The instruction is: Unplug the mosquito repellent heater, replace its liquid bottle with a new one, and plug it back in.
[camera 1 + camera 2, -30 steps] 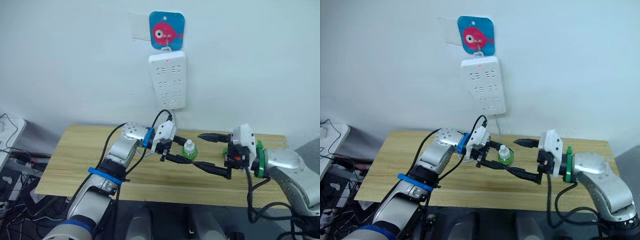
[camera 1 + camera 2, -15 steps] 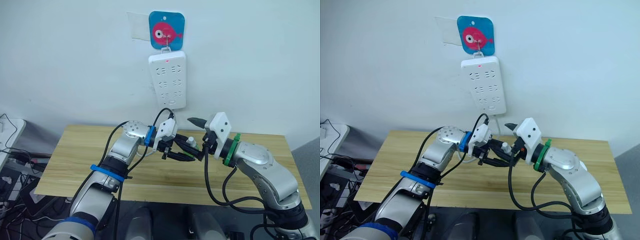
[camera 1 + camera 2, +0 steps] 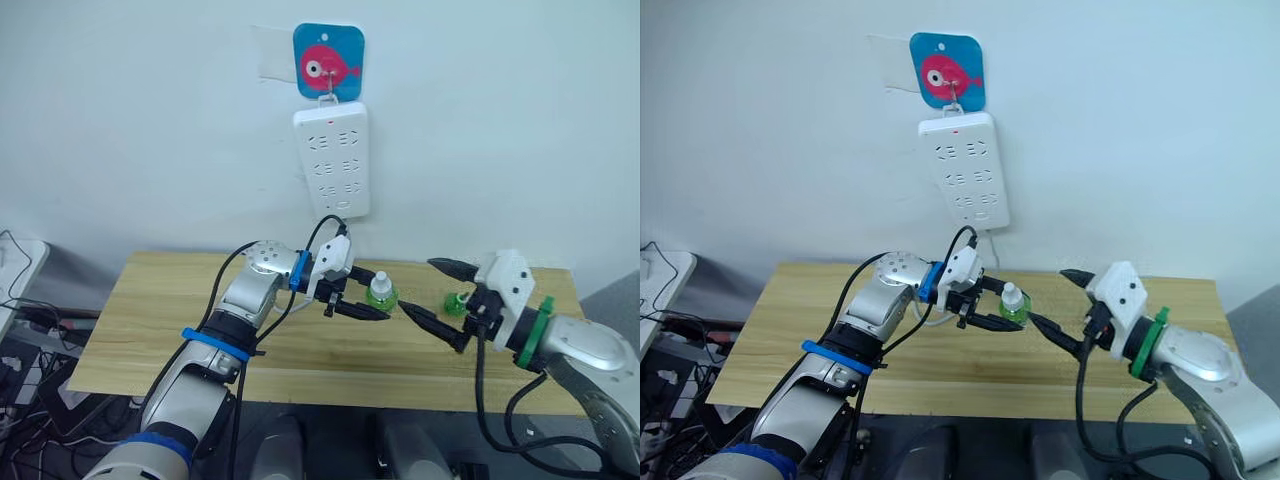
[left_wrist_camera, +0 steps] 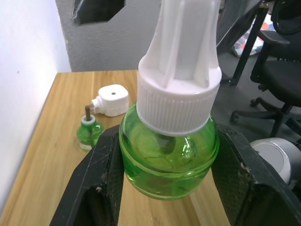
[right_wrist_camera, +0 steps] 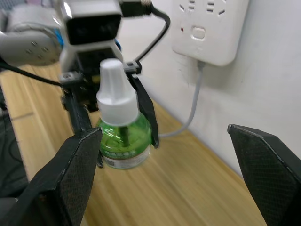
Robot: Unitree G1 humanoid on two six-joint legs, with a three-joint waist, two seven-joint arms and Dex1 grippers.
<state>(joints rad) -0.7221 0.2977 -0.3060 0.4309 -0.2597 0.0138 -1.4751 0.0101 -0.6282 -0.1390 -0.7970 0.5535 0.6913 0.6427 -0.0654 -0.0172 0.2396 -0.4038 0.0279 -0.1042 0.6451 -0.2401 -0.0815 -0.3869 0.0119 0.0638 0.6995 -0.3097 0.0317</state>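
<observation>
My left gripper (image 3: 374, 304) is shut on the new one (image 3: 379, 292), a green bottle with a white cap (image 4: 178, 89), held upright above the table. Its black fingers (image 4: 101, 183) clamp the bottle's body on both sides. My right gripper (image 3: 427, 291) stands open just right of that bottle, with nothing between its fingers (image 5: 70, 179). The white mosquito repellent heater (image 4: 113, 100) lies unplugged on the table. Its liquid bottle (image 4: 89, 133), green with a bare neck, stands beside it and shows behind my right gripper as a green spot (image 3: 456, 303).
A white power strip (image 3: 331, 160) hangs on the wall under a blue fish plaque (image 3: 328, 62), its cable dropping to the wooden table (image 3: 160, 300). The table's right end (image 3: 555, 285) lies close to my right arm.
My right gripper had closed in on the capped bottle half a second ago and has now drawn back to the right, still open. The left gripper kept its hold.
</observation>
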